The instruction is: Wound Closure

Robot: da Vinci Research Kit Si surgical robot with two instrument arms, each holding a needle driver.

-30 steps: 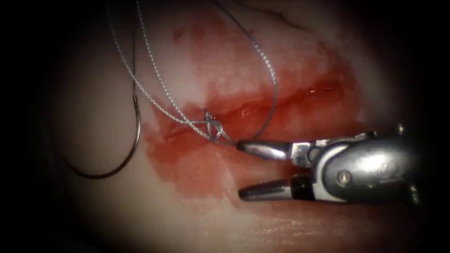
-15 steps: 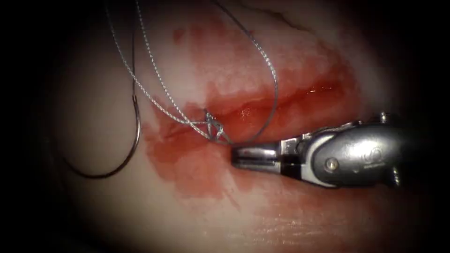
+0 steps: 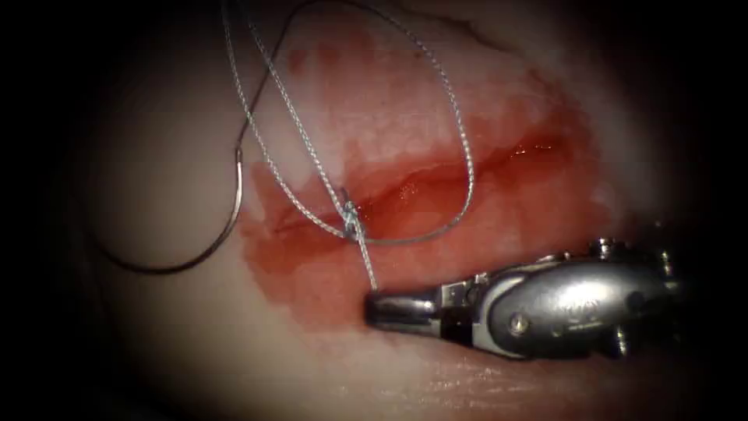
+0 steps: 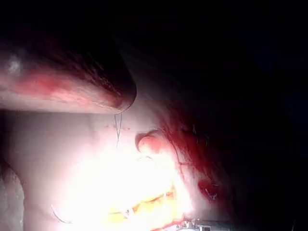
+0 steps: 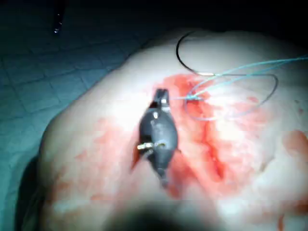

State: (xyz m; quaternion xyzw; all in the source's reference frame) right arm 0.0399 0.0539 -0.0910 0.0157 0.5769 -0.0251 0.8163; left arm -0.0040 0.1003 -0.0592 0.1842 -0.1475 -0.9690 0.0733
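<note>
The right tool (image 3: 378,304) comes in from three o'clock, jaws closed on the thread (image 3: 366,265) just below the knot (image 3: 351,224) on the cut (image 3: 436,183). The needle (image 3: 226,222) lies free on the tissue (image 3: 156,156) at nine o'clock — held by nothing.

Needle parked loose, knot sitting on the cut

Curved needle (image 3: 204,248) lies free on the tissue (image 3: 179,327) at 9 o'clock of the cut (image 3: 436,183), not in it. Thread (image 3: 466,164) loops from a knot (image 3: 351,222) at the cut's left end; a short tail runs toward 5 o'clock.
</note>
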